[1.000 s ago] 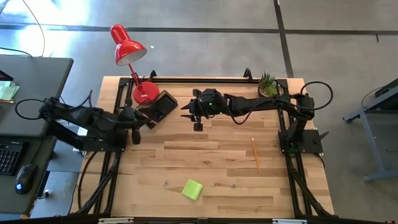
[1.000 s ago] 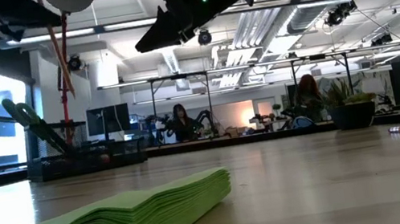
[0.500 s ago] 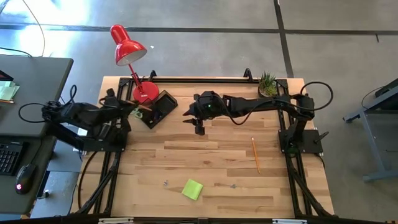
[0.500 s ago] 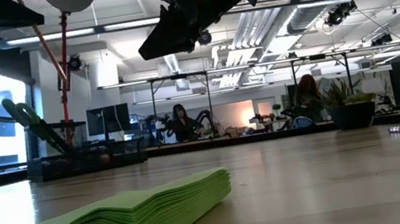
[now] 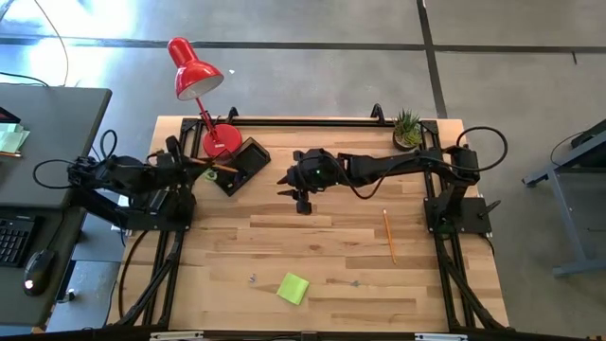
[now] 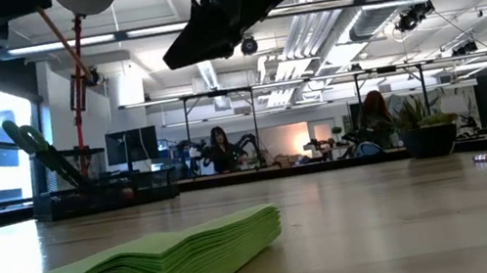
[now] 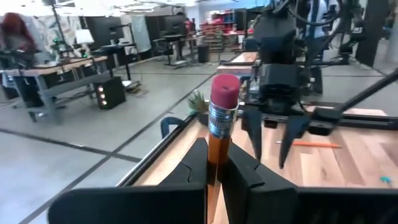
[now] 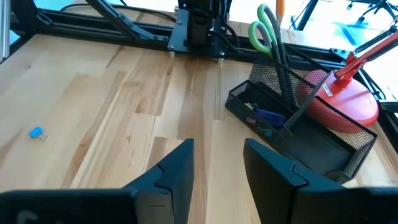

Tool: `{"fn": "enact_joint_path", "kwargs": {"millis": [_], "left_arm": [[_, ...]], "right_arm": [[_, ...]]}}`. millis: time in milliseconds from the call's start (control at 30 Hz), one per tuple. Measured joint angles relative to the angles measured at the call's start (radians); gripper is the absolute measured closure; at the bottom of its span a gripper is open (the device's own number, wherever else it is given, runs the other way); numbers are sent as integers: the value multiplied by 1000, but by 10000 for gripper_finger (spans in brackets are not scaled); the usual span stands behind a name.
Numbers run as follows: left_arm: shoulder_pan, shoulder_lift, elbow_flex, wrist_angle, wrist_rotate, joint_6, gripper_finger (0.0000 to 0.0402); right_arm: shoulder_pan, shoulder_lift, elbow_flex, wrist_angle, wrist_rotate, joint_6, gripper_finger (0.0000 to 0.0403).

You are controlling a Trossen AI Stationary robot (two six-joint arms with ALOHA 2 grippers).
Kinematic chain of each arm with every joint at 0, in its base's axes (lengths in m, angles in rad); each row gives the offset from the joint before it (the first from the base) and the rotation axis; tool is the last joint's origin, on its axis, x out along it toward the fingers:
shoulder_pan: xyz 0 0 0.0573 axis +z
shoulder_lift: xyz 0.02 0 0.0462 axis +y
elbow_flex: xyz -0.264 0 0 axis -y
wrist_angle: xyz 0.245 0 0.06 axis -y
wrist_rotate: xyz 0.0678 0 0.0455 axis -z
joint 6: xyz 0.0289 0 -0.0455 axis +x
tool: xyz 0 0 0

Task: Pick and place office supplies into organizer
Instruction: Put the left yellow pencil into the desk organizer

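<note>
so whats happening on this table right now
A two-arm robot is sorting office supplies into a black organizer beside the red lamp. The left end effector is shut on an orange pencil, held near the organizer. The right end effector is open and empty above the table's middle. The scissors are already in the organizer. A second pencil and a green pad lie loose on the table.
</note>
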State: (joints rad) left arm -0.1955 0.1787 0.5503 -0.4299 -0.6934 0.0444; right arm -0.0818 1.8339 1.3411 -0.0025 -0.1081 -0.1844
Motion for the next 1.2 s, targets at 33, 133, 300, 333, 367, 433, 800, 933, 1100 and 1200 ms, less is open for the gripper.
{"fn": "enact_joint_path", "kwargs": {"millis": [33,133,300,333,367,433,800,933,1100,1200], "left_arm": [[0,0,0,-7,-12,-2,400],[1,-1,-29,-15,-61,-22,400],[73,10,-87,102,69,-23,401],[102,13,-88,106,97,-23,401],[132,17,-87,114,124,-23,401],[200,26,-87,113,209,-31,401],[585,189,-87,135,415,-51,396],[677,169,-87,98,398,-61,398],[781,170,-87,-10,346,-80,395],[823,170,-87,-14,412,-105,392]], "right_arm": [[0,0,0,-1,0,1,269],[0,0,0,-6,0,1,269],[-1,0,0,0,1,0,269],[-1,0,0,-1,1,-1,269],[-1,0,0,-1,1,-5,269],[-2,0,0,0,1,-8,269],[-8,0,0,-46,1,-26,269],[-9,0,0,-59,1,-25,269],[-9,0,0,-69,1,-7,269],[-9,0,0,-68,1,1,269]]}}
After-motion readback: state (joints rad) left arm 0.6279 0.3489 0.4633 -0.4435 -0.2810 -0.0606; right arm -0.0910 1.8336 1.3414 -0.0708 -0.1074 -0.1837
